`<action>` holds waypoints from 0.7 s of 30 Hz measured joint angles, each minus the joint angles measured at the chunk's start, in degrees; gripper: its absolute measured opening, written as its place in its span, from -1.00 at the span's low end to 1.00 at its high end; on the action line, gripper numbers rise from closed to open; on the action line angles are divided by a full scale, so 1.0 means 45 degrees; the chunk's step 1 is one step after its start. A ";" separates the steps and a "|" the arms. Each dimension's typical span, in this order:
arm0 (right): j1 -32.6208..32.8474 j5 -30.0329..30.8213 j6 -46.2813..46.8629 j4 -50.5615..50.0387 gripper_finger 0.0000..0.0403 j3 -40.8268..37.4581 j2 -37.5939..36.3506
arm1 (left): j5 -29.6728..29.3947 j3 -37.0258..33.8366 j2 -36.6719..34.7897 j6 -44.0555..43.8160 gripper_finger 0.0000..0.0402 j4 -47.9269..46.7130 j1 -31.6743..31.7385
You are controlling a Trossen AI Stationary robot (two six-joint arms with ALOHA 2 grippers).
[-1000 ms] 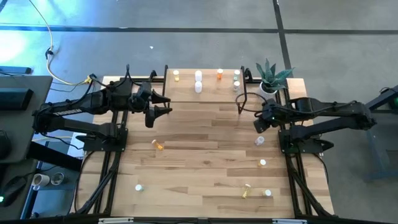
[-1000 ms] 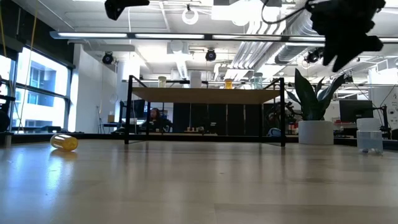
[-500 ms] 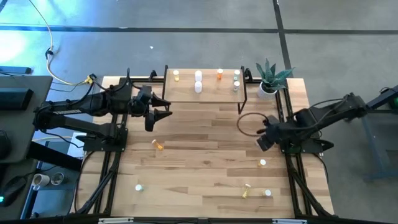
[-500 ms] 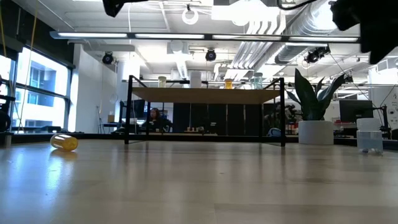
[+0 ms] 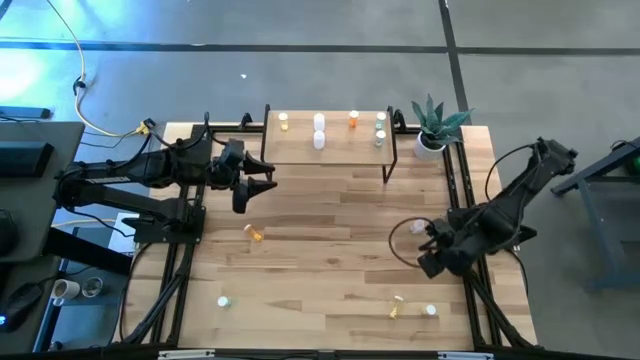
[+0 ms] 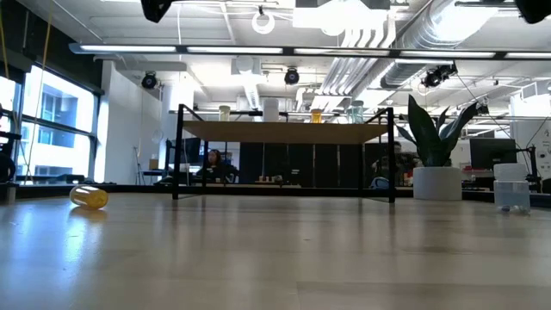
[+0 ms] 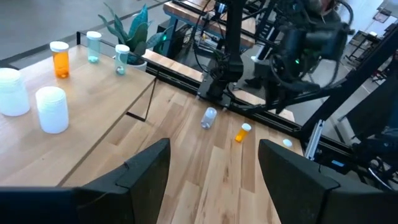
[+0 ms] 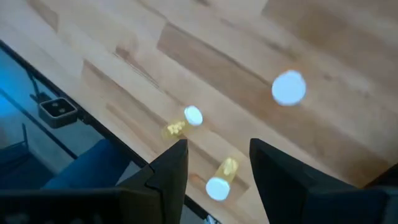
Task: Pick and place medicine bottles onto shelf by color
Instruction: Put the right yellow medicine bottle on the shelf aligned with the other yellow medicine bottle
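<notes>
Right gripper point(image 5: 432, 262) swung from shelf point(image 5: 345, 150) toward table's near right, fingers parted, empty; left gripper point(image 5: 262, 180) unmoved, open, empty. Bottles: six on shelf, yellow one point(image 5: 254, 233) and others loose. Likely light, rigid, roll-prone; grasp across body

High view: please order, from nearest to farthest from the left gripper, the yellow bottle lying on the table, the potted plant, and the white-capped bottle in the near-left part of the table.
From the left gripper:
1. Yellow bottle, lying just in front of it.
2. White-capped bottle, near-left part of the table.
3. Potted plant, far-right corner, beside the shelf.
</notes>
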 joint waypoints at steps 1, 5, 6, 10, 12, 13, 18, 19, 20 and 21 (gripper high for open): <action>0.0210 0.0005 0.0324 0.0088 -0.19 0.0000 0.0181 | 0.0000 0.0000 0.0000 0.0000 0.17 0.0000 0.0000; 0.0900 0.0015 0.1400 0.0885 -0.19 0.0028 0.0946 | 0.0000 0.0000 0.0000 0.0000 0.17 -0.0005 0.0005; 0.1042 0.0052 0.1609 0.1037 -0.19 0.0095 0.1163 | 0.0000 0.0000 0.0000 0.0000 0.17 -0.0005 0.0005; 0.1461 0.0223 0.2500 0.1264 -0.19 0.0689 0.2101 | 0.0005 0.0000 0.0001 0.0003 0.17 -0.0010 0.0005; 0.1553 0.0236 0.2886 0.1259 -0.19 0.1169 0.2556 | 0.0006 0.0000 0.0000 0.0000 0.17 -0.0015 0.0005; 0.1560 0.0251 0.2986 0.1262 -0.19 0.1439 0.2767 | 0.0041 0.0000 0.0000 0.0001 0.17 -0.0015 0.0005; 0.1558 0.0296 0.3116 0.0444 -0.19 0.2972 0.3884 | 0.0383 0.0000 0.0000 0.0000 0.17 -0.0158 0.0005; 0.1558 0.0292 0.3244 0.0108 -0.19 0.3245 0.4134 | 0.0389 0.0000 0.0001 0.0004 0.17 -0.0183 0.0005; 0.1584 0.0283 0.3391 -0.0209 -0.19 0.3470 0.4374 | 0.0389 0.0000 0.0003 0.0005 0.17 -0.0199 0.0005; 0.1630 0.0211 0.3563 -0.0411 -0.19 0.3688 0.4604 | 0.0389 0.0000 0.0000 0.0005 0.17 -0.0199 0.0005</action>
